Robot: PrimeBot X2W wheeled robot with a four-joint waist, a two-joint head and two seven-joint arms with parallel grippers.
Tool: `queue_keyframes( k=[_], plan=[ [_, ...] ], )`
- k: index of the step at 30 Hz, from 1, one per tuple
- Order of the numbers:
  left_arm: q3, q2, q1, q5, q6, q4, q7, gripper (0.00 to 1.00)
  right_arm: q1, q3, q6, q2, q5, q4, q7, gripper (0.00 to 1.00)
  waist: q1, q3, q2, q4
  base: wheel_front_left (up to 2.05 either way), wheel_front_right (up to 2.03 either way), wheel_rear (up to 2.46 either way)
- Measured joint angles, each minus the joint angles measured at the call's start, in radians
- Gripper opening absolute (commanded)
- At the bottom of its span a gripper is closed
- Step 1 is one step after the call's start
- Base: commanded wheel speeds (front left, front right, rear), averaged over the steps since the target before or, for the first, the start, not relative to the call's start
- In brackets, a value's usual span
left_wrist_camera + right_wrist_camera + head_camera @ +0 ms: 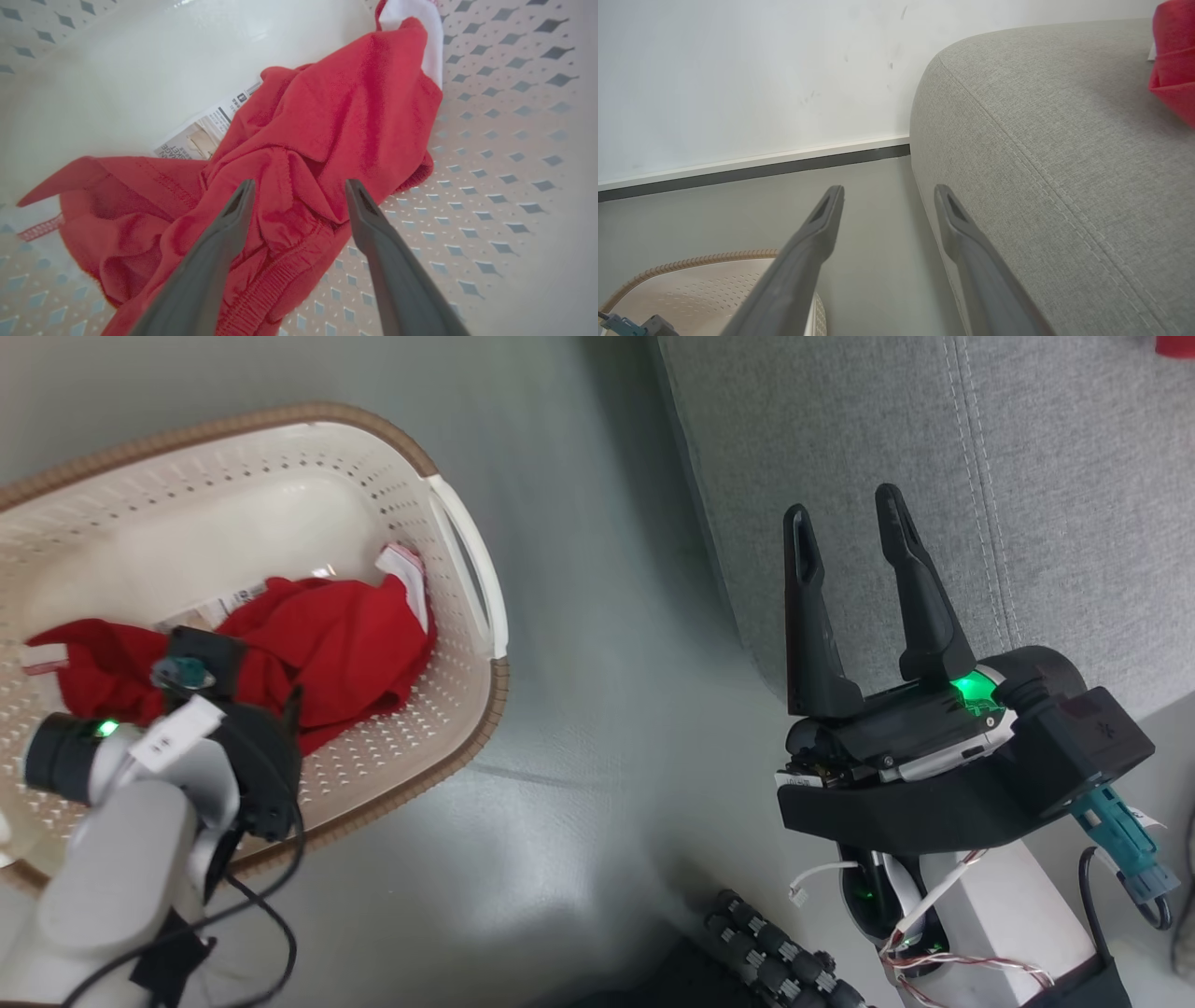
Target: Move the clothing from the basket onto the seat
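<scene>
Clothing (327, 644) lay in a crumpled red heap at the bottom of the basket (280, 429). It was bunched toward the side wall under the white handle, with one white trim band riding up that wall and a paper label (201, 135) peeking out beneath it. The left pincer (299, 186) hung right inside the basket, fingers spread wide, straddling a raised fold near the stitched hem. A smart spot, I'd say, since a ridge of fabric gives the tips something to pinch. Whether the tips touched the cloth, I could not tell. Nothing gripped yet! On the other side, the right pincer (845, 523) hovered released and empty just beside the rounded edge of the grey seat (1027, 476), above the floor (597, 709) and well apart from the basket. It seemed parked clear so the left arm had room. One red piece (1174, 56) sat at the far edge of the seat, so the job looked partly done, with this heap left to lift.
</scene>
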Motion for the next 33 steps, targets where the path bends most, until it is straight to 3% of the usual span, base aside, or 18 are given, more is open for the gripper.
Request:
queue_keyframes(
  k=[15,17,18,19,20,33],
  plan=[
    [0.021,0.012,-0.07,-0.026,-0.008,0.12,0.099,1.0,-0.037,0.02,0.0,0.002,0.037,0.011,-0.024,1.0,-0.0001,0.054,0.0,-0.031,0.0,0.0,0.0],
    [0.023,0.009,-0.075,-0.034,-0.008,0.133,0.11,0.6,-0.038,0.022,0.0,0.002,0.043,0.012,-0.026,1.0,-0.0001,0.055,0.0,-0.032,0.0,0.0,0.0],
    [0.024,0.008,-0.078,-0.038,-0.008,0.138,0.113,0.6,-0.038,0.022,0.0,0.002,0.043,0.014,-0.026,1.0,-0.0001,0.056,0.0,-0.032,0.0,0.0,0.0],
    [0.026,0.007,-0.079,-0.046,-0.008,0.141,0.113,0.16,-0.038,0.022,0.0,0.002,0.043,0.015,-0.026,1.0,-0.0001,0.057,-0.0001,-0.032,0.0,0.0,0.0],
    [0.027,0.005,-0.081,-0.051,-0.008,0.143,0.114,0.0,-0.038,0.022,0.0,0.002,0.044,0.016,-0.026,1.0,-0.0001,0.058,-0.0001,-0.032,0.0,0.0,0.0],
    [0.01,-0.042,-0.118,-0.05,-0.017,0.168,0.076,0.0,-0.059,-0.002,0.0,0.002,0.035,0.046,-0.03,1.0,-0.0001,0.048,-0.0002,-0.005,0.0,0.0,0.0]
  ],
)
